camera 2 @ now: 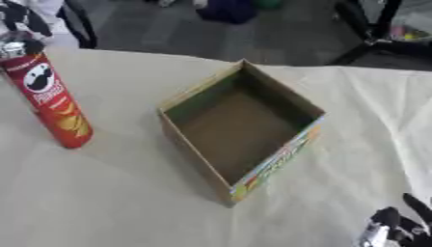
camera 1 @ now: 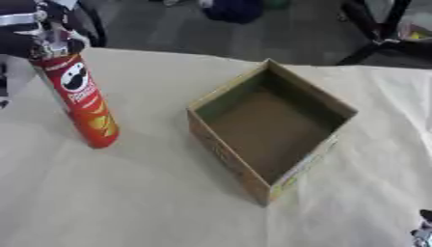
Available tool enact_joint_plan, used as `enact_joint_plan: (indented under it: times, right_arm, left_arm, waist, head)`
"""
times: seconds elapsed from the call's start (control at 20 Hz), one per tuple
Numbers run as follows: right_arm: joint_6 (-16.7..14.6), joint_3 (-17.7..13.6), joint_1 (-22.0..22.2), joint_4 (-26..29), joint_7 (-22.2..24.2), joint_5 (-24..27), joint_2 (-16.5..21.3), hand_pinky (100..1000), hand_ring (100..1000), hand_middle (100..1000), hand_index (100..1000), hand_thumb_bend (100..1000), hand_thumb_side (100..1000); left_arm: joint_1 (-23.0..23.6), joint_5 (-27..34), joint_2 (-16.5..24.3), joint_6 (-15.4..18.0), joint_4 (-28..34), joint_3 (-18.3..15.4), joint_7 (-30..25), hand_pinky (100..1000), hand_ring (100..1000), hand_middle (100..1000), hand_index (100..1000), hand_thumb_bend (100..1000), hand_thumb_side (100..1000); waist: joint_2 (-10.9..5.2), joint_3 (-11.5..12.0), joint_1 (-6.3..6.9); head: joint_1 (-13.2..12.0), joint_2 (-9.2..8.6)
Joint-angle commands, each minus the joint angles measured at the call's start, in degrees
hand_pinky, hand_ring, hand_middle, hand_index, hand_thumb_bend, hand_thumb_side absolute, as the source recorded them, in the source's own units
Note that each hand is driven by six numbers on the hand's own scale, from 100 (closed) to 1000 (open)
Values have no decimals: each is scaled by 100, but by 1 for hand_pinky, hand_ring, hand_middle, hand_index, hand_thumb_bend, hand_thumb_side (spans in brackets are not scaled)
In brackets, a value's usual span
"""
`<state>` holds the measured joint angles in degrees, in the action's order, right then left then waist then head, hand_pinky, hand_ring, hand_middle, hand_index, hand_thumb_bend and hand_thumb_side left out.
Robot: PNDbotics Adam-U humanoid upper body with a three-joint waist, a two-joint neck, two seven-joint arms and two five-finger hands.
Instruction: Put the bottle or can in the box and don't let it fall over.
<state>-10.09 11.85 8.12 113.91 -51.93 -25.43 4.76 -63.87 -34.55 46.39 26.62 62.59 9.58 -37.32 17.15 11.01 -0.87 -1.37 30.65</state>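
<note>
A tall red cardboard crisp tube [camera 1: 83, 99] with a moustached face on its label stands near the desk's far left corner, leaning slightly, its base on the cream paper covering of the desk [camera 1: 127, 202]. The robot's left hand [camera 1: 42, 36], black with silver parts, is curled round the tube's top end. The open brown cardboard box [camera 1: 270, 123] sits near the middle of the desk, turned corner-on, well apart from the tube, empty, with a printed coloured strip on its near right wall. The right hand [camera 2: 392, 229] shows only at the near right corner of the desk; whether its fingers are open or curled I cannot tell.

The tube is slim, smooth and tall, held high above its centre, so its free bottom end would likely swing as it lifts. That swing could catch the box's thin rim on the way in, or land the base at an angle so the tube topples against a wall. The box looks light and could slide on the smooth, faintly creased paper if nudged. The glossy label may also slip within the fingers.
</note>
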Motion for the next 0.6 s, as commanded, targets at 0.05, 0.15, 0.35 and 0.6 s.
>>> enact_joint_plan:
  times: [0.05,0.15,0.35,0.6]
  right_arm:
    - [-20,-20,4,68,-4,-3,49,369,573,743,952,100,631]
    - [-22,-18,4,68,-4,-5,47,370,573,743,952,100,631]
    - [-30,-19,3,68,-4,-9,53,370,573,743,952,100,631]
    - [-33,-22,-13,68,-4,6,58,370,573,743,952,100,632]
  left_arm:
    - [-51,20,250,1519,89,-56,-1464,661,814,792,841,251,1000]
    - [-33,-11,252,1546,85,-47,-1464,645,802,787,838,259,1000]
    - [-17,-52,255,1604,70,-40,-1464,638,801,786,836,267,1000]
    - [-1,-84,243,1687,46,-13,-1464,596,781,786,840,312,1000]
  waist:
    - [-107,-5,28]
    - [-107,-16,29]
    - [-107,-28,34]
    - [-102,-36,40]
  head:
    - [0,-9]
    - [-3,-10]
    - [-9,-9]
    - [-14,-33]
